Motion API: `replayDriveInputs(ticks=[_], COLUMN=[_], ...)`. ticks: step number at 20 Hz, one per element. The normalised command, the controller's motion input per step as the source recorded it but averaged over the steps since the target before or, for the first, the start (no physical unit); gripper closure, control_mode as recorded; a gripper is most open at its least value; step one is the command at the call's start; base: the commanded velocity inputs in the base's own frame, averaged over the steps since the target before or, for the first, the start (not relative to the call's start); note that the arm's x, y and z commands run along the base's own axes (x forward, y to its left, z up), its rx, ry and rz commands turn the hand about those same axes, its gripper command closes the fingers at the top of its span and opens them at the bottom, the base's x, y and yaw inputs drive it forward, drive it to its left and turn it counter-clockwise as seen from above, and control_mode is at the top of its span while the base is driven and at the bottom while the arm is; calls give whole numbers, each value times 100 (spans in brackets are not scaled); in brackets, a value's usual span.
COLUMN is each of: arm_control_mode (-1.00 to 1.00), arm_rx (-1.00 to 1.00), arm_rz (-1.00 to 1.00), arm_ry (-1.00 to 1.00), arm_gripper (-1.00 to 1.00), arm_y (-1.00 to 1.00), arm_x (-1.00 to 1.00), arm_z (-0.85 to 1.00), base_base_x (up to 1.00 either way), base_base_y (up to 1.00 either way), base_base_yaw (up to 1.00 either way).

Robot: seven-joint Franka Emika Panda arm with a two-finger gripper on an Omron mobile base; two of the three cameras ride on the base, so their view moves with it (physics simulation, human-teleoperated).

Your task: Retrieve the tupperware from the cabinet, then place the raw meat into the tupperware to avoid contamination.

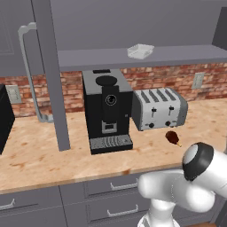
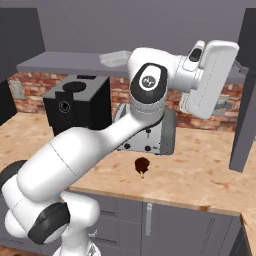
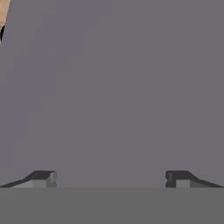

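Gripper (image 3: 109, 179) faces a flat grey panel up close in the hand view; tips sit wide apart with nothing between them, so it is released and holds nothing. In the right base view the hand is raised near the right door (image 2: 245, 90), level with the shelf.

Cabinet (image 1: 133, 56) stands open: both doors are swung out, the left one (image 1: 51, 75) edge-on with its bar handle (image 1: 27, 66). Tupperware (image 1: 140, 51) sits on the shelf, above the toaster (image 1: 158, 108) and right of the coffee machine (image 1: 107, 111). Meat (image 1: 173, 138) lies on the counter (image 1: 44, 155) just in front of the toaster, apart from it.

Step, as I judge it: the retrieval, with doors open and the container not yet grasped. Next move calls for turning the hand off the grey panel toward the shelf, reaching in and closing on the flared rim. The container is shallow and light, so a rim pinch could tip it.

Hard to make out: which grey surface the hand faces, and whether the tips touch the right door. In the right base view the arm covers at most the right end of the tupperware (image 2: 114, 58) and part of the toaster. Cabinet top is cut off.
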Motion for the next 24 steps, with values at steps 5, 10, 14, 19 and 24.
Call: replayDriveInputs(ticks=[5,10,14,19,24], arm_control_mode=[-100,-100,-100,-100,-100], arm_rx=[5,6,8,10,12], arm_rz=[8,9,10,10,10], arm_ry=[0,-1,-5,-7,-6], arm_gripper=[-100,-100,-100,-100,-100], arm_y=[45,58,62,65,66], arm_x=[-18,-3,-6,-6,-4], arm_z=[-6,-6,-5,-4,-7], base_base_x=[0,0,0,0,0], base_base_y=[0,0,0,0,0], base_base_yaw=[0,0,0,0,0])
